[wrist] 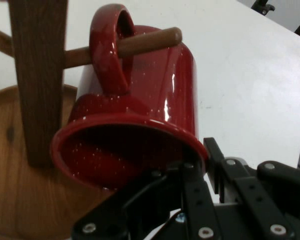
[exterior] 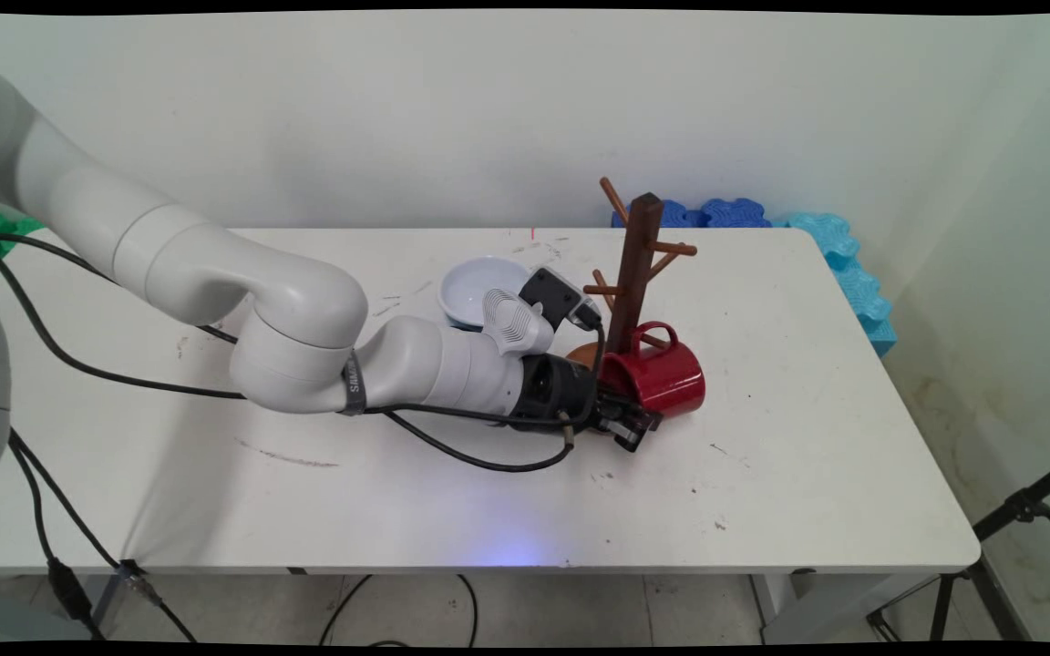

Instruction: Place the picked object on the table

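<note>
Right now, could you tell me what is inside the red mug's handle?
A wooden peg of the mug tree passes through the handle of the red mug. One of the fingers reaches into the mug's mouth; the mug's wall hides its tip.

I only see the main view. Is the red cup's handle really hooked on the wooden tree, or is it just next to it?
Observer: It's hooked. In the hand view a wooden peg runs right through the handle of the red mug.
Operator: Is the claw holding the cup?
Observer: Yes. The gripper has one finger inside the mug's mouth and one outside, with the rim pinched between them.
Operator: What's the tree standing on?
Observer: A round wooden base, like a plate, with the post standing on it.
</note>
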